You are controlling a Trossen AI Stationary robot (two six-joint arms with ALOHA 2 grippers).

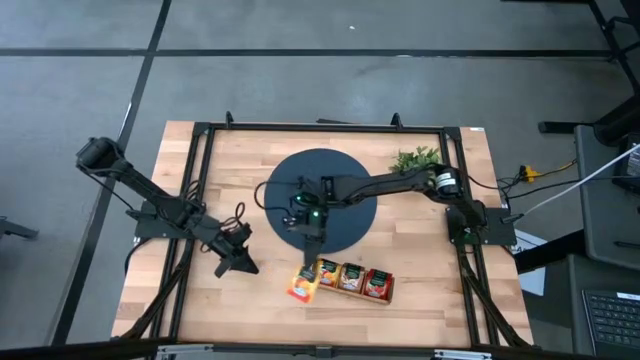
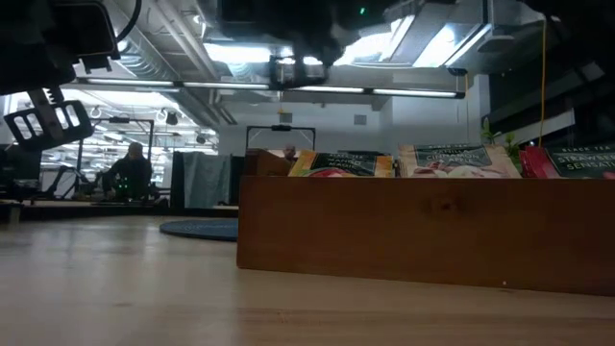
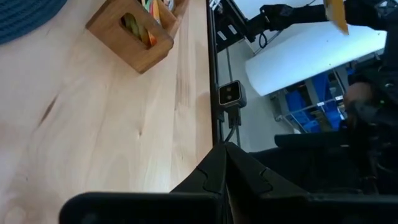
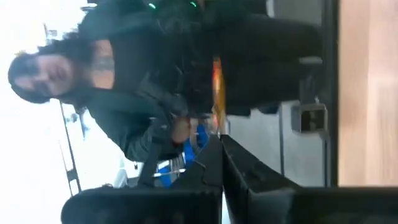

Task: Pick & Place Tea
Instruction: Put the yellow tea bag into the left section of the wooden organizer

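A long wooden tray (image 1: 391,290) lies near the table's near edge with tea packets (image 1: 351,277) standing in its three compartments; the low view shows its side wall (image 2: 423,231). My right gripper (image 1: 309,262) reaches out over the round blue mat (image 1: 350,225) and is shut on an orange-yellow tea packet (image 1: 303,287), which shows beside the tray's left end. My left gripper (image 1: 245,267) is shut and holds nothing, above the bare wood to the left of the tray. My right gripper pinches one edge of the orange-yellow packet (image 4: 217,115) between its two fingertips. The fingers lie about level and point toward the table's near edge. The packet sticks out beyond them, seen edge-on in the right wrist view, and is lifted clear of the table.
A small green plant (image 1: 415,158) stands at the far right of the table. A black frame (image 1: 200,150) runs around the tabletop. A person (image 4: 93,74) stands beyond the near edge. Bare wood lies left of the tray.
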